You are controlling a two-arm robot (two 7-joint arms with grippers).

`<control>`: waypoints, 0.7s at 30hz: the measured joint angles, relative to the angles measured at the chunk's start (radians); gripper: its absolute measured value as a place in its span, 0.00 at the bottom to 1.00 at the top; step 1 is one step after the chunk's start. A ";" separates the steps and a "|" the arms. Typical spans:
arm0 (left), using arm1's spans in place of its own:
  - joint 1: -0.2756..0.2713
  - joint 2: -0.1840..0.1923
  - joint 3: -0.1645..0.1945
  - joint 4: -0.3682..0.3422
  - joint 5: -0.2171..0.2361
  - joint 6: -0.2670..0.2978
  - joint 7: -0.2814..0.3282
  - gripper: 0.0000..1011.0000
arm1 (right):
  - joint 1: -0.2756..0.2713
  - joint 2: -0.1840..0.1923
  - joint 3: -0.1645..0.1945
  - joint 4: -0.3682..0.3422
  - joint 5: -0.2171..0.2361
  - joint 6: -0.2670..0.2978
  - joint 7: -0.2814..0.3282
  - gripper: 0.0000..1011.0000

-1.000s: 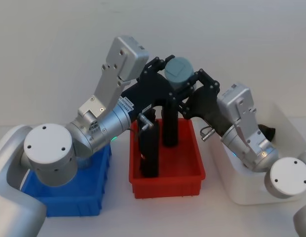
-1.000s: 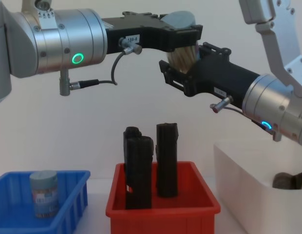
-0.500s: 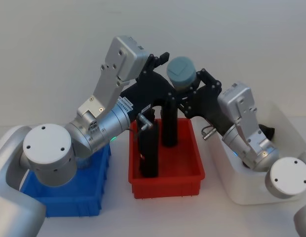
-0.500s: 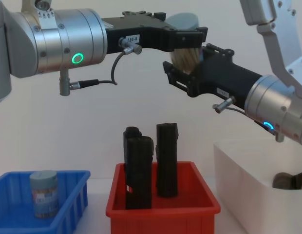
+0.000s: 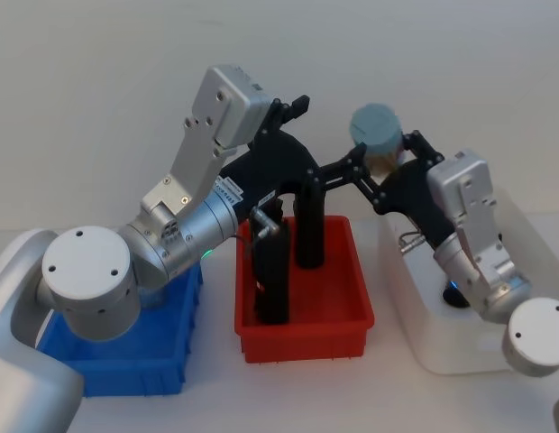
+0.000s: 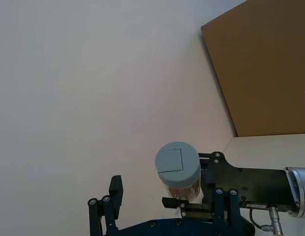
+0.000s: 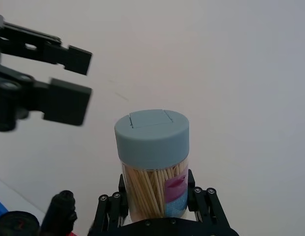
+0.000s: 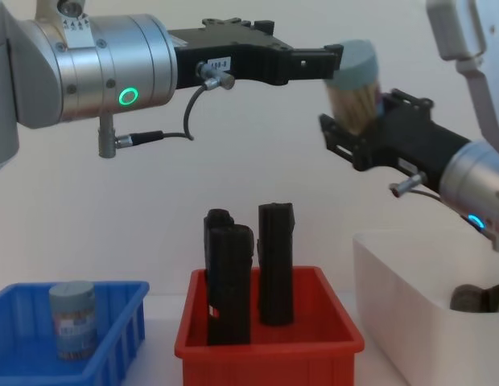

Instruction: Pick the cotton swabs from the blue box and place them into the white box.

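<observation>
The right end effector (image 8: pixel 358 121) is clamped on one tub of cotton swabs (image 8: pixel 354 88), held high in the upper right of the chest view, above the gap between the red bin (image 8: pixel 270 342) and the white box (image 8: pixel 410 305). The tub stands nearly upright, its long axis vertical with a slight lean, its pale blue-grey lid (image 5: pixel 375 129) on top and the beige sticks running lengthwise below it. In the right wrist view the same tub (image 7: pixel 153 162) rises straight out between the black fingers (image 7: pixel 109 211), lid uppermost.

The left end effector (image 8: pixel 314 63) reaches in from the upper left of the chest view with its jaws apart and nothing between them; its tip lies just beside the lid.

Two tubs are countable: the one held aloft and a second tub (image 8: pixel 72 319) standing upright in the blue box (image 8: pixel 113 330) at the lower left. Something dark (image 8: pixel 475 297) lies in the white box, too hidden to identify. Three tall black blocks (image 8: pixel 249 269) stand in the red bin at the centre.

Half a second ago the tub sat between both end effectors near the middle of the frame. It has since shifted rightward with the right arm, clear of the left jaws, which have stayed in place.
</observation>
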 joint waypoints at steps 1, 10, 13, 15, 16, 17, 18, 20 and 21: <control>0.000 0.000 0.000 0.000 0.000 0.000 0.000 0.99 | -0.004 0.003 0.004 0.002 0.000 0.006 -0.015 0.62; 0.000 0.000 0.000 0.000 0.000 0.000 0.000 0.99 | -0.019 0.017 0.025 0.025 0.010 0.052 -0.097 0.62; 0.000 0.000 0.000 0.000 0.000 0.000 0.000 0.99 | -0.021 0.021 0.035 0.043 0.015 0.075 -0.120 0.62; 0.000 0.000 0.000 0.000 0.000 0.000 0.000 0.99 | -0.021 0.024 0.042 0.060 0.019 0.092 -0.132 0.62; 0.000 0.000 0.000 0.000 0.000 0.000 0.000 0.99 | -0.020 0.024 0.044 0.065 0.021 0.099 -0.136 0.62; 0.000 0.000 0.000 0.000 0.000 0.000 0.000 0.99 | -0.018 0.025 0.048 0.076 0.023 0.112 -0.141 0.62; 0.000 0.000 0.000 0.000 0.000 0.000 0.000 0.99 | -0.016 0.026 0.051 0.085 0.024 0.117 -0.143 0.62; 0.000 0.000 0.000 0.000 0.000 0.000 0.000 0.99 | -0.013 0.026 0.054 0.098 0.026 0.129 -0.144 0.62; 0.000 0.000 0.000 0.000 0.000 0.000 0.000 0.99 | -0.010 0.026 0.056 0.104 0.028 0.137 -0.144 0.62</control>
